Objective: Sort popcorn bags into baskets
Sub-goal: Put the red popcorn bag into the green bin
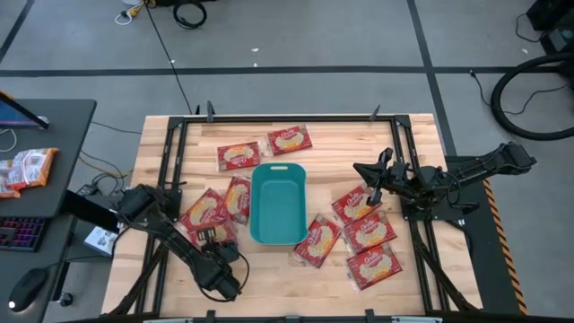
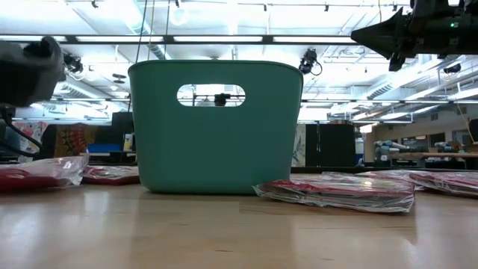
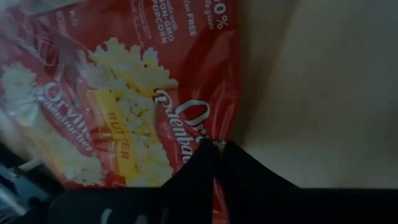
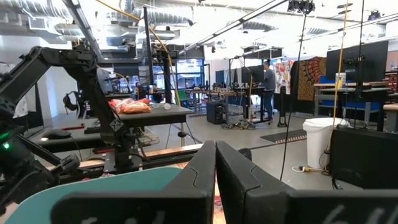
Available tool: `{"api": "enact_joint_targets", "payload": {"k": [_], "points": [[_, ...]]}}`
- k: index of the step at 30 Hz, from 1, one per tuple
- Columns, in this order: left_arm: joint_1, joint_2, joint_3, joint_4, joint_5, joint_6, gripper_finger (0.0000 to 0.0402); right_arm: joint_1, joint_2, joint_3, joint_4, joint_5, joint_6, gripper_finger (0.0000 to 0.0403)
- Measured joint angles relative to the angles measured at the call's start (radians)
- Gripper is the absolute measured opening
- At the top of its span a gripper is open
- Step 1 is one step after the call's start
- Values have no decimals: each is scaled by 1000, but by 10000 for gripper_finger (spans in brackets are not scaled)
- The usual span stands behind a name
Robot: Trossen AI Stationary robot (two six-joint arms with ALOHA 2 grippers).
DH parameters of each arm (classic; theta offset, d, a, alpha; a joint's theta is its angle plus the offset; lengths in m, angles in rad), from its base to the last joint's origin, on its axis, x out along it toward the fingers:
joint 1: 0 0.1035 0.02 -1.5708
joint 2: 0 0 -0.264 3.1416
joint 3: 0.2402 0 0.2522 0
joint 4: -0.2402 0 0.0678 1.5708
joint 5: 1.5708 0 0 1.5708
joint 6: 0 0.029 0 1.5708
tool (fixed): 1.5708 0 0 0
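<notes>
A teal basket stands in the middle of the wooden table, its handle slot facing the low view. Several red popcorn bags lie flat around it: two at the far side, several to its right and a few to its left. My left gripper points down at the near edge of a left-hand bag and is shut on it. My right gripper is shut on nothing, raised above the right-hand bags. My left gripper pinches the bag's edge between its two fingers, which come at it steeply from above. A strip of red wrapper shows between the fingers. The bag lies flat on the table with its label up.
Black frame rails run along the table's left and right sides and far edge. One bag lies close in front of the basket on the near right. A dark desk with a keyboard and mouse stands beyond the table's left edge.
</notes>
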Motion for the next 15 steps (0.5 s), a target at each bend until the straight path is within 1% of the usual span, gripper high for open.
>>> {"api": "enact_joint_targets", "payload": {"k": [4,9,15], "points": [[5,-91,0,-44,10,0,15,0,0,0,0,0,0,19],[39,-226,0,-120,33,-8,15,0,0,0,0,0,4,19],[110,-394,2,-193,-32,-58,14,0,0,0,2,0,7,19]]}}
